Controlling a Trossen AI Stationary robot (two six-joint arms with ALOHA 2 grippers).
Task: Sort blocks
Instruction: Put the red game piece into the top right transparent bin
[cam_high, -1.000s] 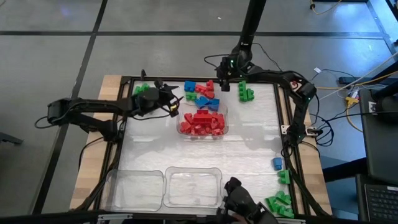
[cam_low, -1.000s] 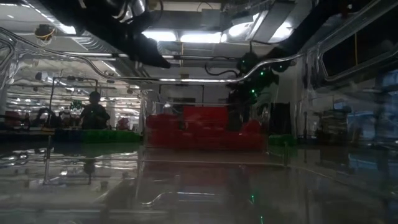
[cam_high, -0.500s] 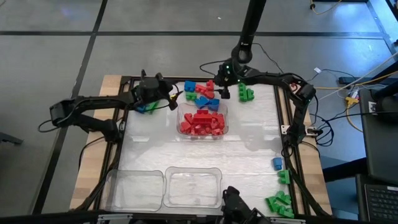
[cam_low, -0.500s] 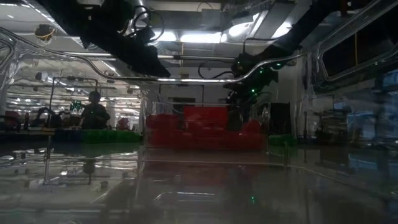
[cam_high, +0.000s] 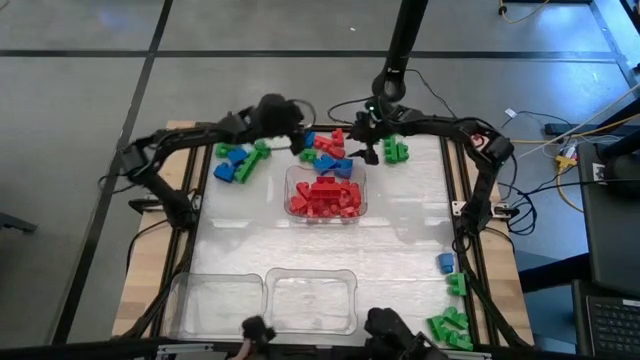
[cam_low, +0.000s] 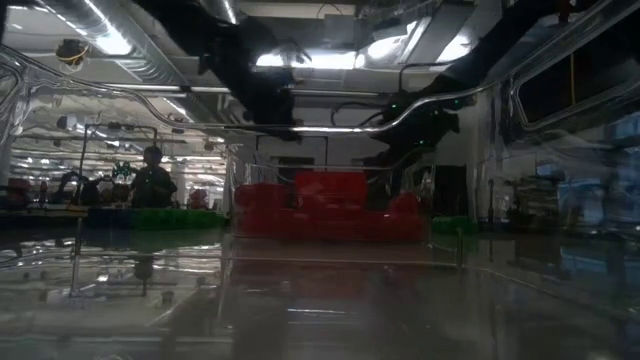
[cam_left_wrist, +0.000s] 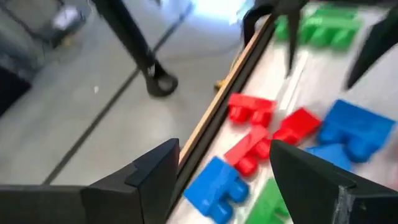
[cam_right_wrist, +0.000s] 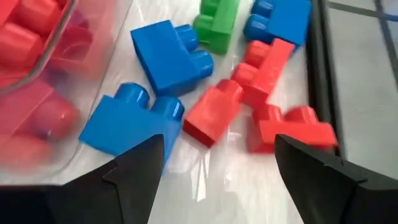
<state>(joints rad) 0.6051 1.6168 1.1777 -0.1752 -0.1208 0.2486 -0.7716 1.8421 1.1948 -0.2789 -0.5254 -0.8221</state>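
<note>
left gripper (cam_high: 300, 140) has swung over the loose blocks (cam_high: 325, 150), fingers wide; right gripper (cam_high: 368, 143) wide too.

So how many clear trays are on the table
3: a tray of red blocks at the middle, and two empty trays side by side at the near edge.

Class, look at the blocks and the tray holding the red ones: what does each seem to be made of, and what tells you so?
The blocks: apparently moulded hard plastic, going by solid colours, rounded studs and a soft sheen. The tray: likely clear, glossy plastic, since the red blocks inside show through its walls.
</note>
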